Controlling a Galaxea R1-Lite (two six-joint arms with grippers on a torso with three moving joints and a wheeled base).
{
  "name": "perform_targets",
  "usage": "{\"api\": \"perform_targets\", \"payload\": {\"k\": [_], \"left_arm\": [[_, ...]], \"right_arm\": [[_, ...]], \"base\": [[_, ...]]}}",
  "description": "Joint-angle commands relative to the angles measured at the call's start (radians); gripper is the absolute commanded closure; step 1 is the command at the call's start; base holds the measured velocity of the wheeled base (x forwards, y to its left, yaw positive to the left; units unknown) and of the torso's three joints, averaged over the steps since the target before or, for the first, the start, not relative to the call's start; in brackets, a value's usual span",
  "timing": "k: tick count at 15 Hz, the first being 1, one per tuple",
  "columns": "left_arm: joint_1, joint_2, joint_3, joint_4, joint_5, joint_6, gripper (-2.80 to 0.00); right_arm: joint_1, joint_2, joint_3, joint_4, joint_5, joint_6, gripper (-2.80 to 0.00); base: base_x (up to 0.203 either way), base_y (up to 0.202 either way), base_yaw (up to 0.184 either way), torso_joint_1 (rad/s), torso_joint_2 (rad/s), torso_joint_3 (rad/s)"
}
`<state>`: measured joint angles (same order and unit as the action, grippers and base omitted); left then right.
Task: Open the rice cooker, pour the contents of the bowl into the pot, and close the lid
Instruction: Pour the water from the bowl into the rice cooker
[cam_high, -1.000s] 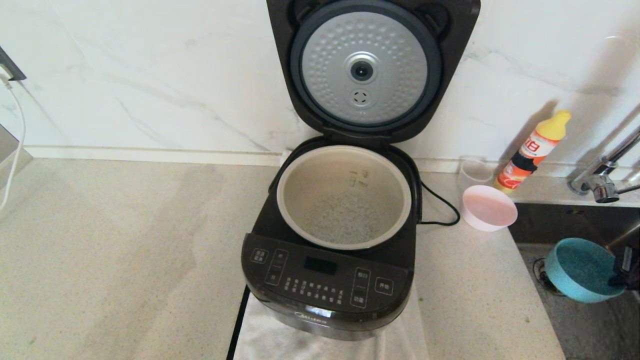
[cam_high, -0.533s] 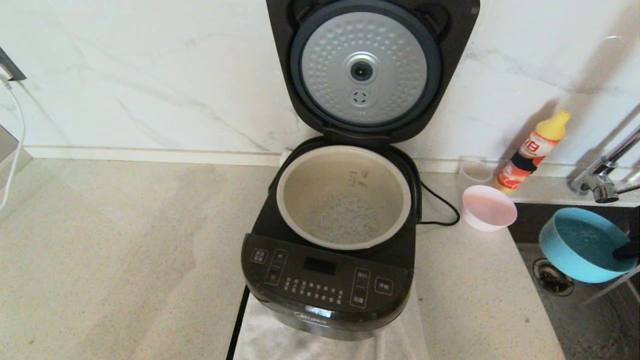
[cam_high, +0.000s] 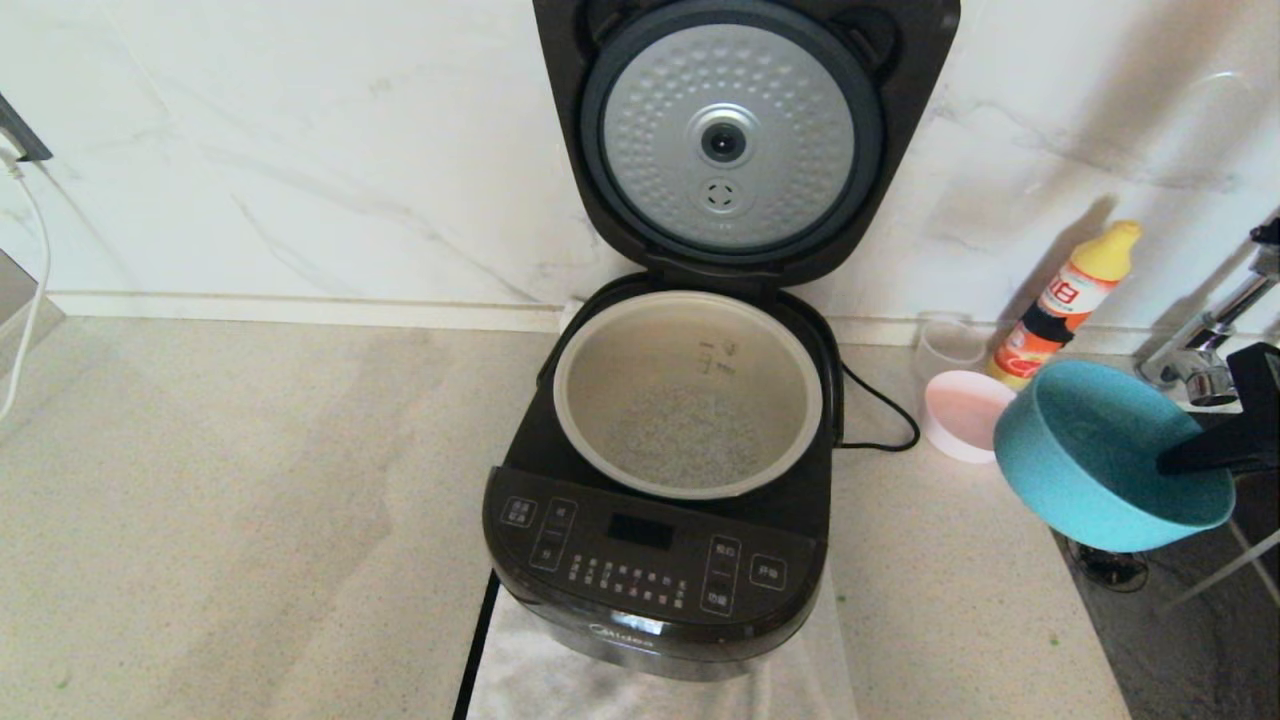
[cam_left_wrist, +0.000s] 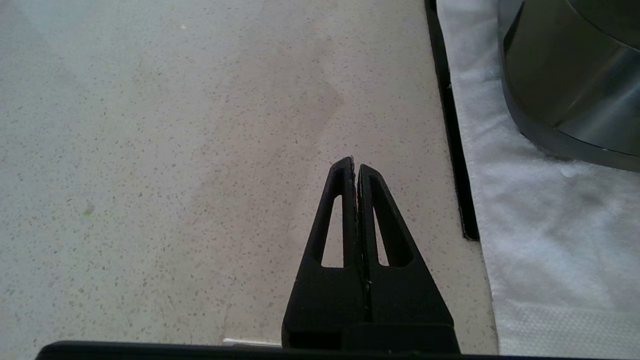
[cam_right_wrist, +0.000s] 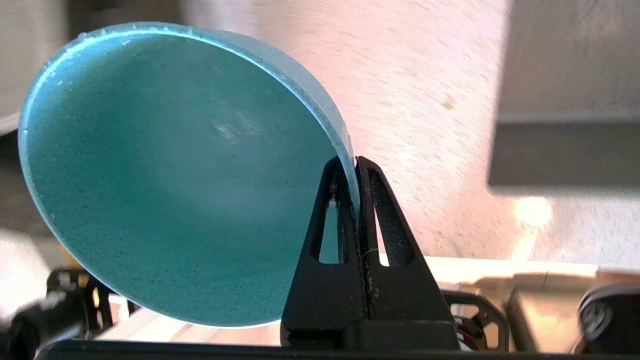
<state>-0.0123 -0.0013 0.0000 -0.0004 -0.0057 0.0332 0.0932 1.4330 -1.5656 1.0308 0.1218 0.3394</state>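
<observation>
The black rice cooker (cam_high: 655, 570) stands at the centre of the counter with its lid (cam_high: 730, 140) raised upright against the wall, the silver dimpled disc facing me. Inside, the pale pot (cam_high: 688, 395) holds a layer of white grains at its bottom. My right gripper (cam_high: 1185, 462) (cam_right_wrist: 355, 165) is shut on the rim of a teal bowl (cam_high: 1095, 450) (cam_right_wrist: 165, 175), which hangs in the air to the right of the cooker, above the counter's edge by the sink. My left gripper (cam_left_wrist: 355, 165) is shut and empty, low over the counter left of the cooker.
A pink bowl (cam_high: 955, 412) sits on the counter between the cooker and the teal bowl, with a clear cup (cam_high: 948, 342) and an orange-yellow bottle (cam_high: 1065, 300) behind it. A faucet (cam_high: 1205, 345) and sink (cam_high: 1180, 640) lie at the right. A white cloth (cam_left_wrist: 540, 200) lies under the cooker.
My right gripper has lifted the teal bowl out of the sink and carried it up and left, toward the cooker. The left arm has not moved.
</observation>
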Motion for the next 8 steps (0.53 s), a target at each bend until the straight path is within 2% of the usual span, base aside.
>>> {"api": "perform_targets", "payload": {"k": [1,8], "left_arm": [[0.000,0.001,0.002,0.000,0.000,0.001,0.00],[0.000,0.001,0.002,-0.001,0.000,0.001,0.00]], "right_arm": [[0.091,0.033,-0.092,0.012,-0.025,0.005,0.00],[0.266,0.192,-0.274,0.014,-0.158,0.010,0.00]], "base": [[0.000,0.000,0.000,0.000,0.00,0.000],[0.000,0.000,0.000,0.000,0.00,0.000]]}}
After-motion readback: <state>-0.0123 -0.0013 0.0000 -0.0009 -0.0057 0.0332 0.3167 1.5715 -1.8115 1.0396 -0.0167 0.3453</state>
